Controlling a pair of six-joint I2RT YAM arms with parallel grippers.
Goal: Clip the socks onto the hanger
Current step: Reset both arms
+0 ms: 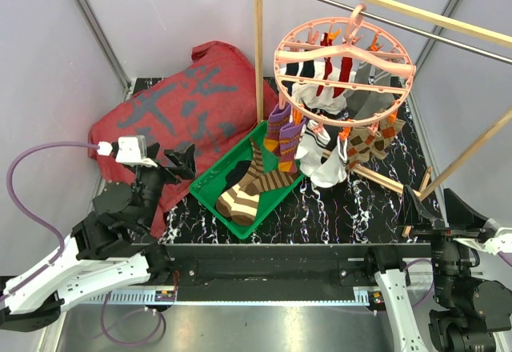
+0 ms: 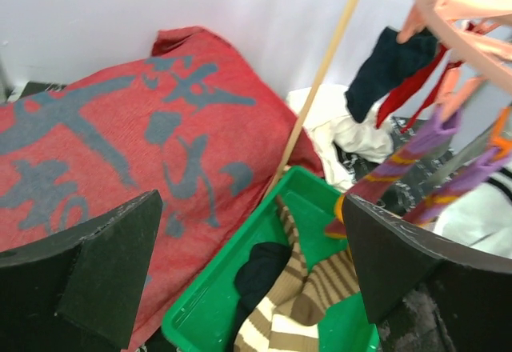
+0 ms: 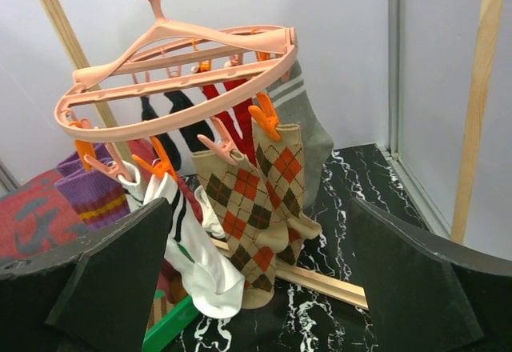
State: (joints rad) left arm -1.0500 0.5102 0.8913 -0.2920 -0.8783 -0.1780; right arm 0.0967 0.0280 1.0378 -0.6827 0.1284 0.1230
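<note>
The salmon-pink round hanger (image 1: 346, 70) hangs by its hook from the metal rail; it also shows in the right wrist view (image 3: 172, 76). Several socks hang clipped to it: purple-orange striped (image 1: 283, 132), white (image 1: 324, 164), brown argyle (image 3: 256, 208), grey, red and dark. Two brown-cream striped socks (image 1: 248, 188) and a dark navy sock (image 2: 260, 272) lie in the green tray (image 1: 210, 184). My left gripper (image 1: 182, 162) is open and empty, left of the tray. My right gripper (image 1: 432, 206) is open and empty, at the front right, apart from the hanger.
A big red cloth with grey characters (image 1: 184, 100) lies at the back left. A wooden-and-metal rail frame (image 1: 258, 56) stands around the hanger, with a wooden foot bar (image 3: 320, 284) on the black marbled table (image 1: 336, 216). Grey walls close in both sides.
</note>
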